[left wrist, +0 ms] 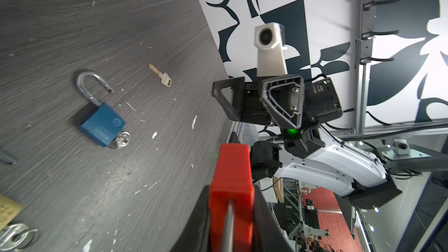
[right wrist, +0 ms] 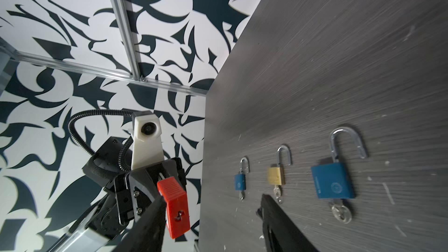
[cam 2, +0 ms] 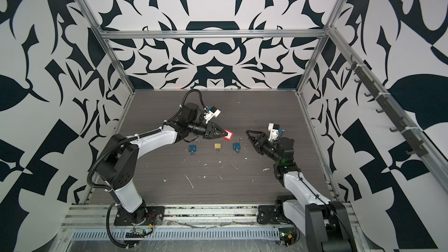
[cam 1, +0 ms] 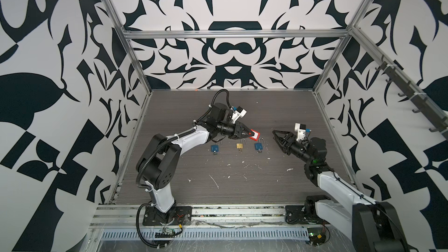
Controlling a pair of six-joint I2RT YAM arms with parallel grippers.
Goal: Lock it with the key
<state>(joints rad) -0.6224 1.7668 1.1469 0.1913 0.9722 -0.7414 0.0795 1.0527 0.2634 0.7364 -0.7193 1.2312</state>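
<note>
My left gripper (cam 1: 251, 133) is shut on a red padlock (cam 1: 254, 135), held above the table with its keyhole end toward the right arm. The red padlock (right wrist: 174, 204) shows an empty keyhole in the right wrist view. In the left wrist view, a loose key (left wrist: 160, 75) lies flat on the table beyond the blue padlock (left wrist: 101, 124). My right gripper (cam 1: 275, 133) hovers a short way right of the red padlock (cam 2: 228, 135), open and empty. Its fingers (right wrist: 269, 209) stand wide apart, with nothing between them.
Three open padlocks lie in a row below the left gripper, each with a key in it: blue (cam 1: 214, 147), brass (cam 1: 240, 145), blue (cam 1: 258, 146). Patterned walls and an aluminium frame (cam 1: 235, 32) enclose the wood-grain table (cam 1: 218, 190). White flecks dot the table.
</note>
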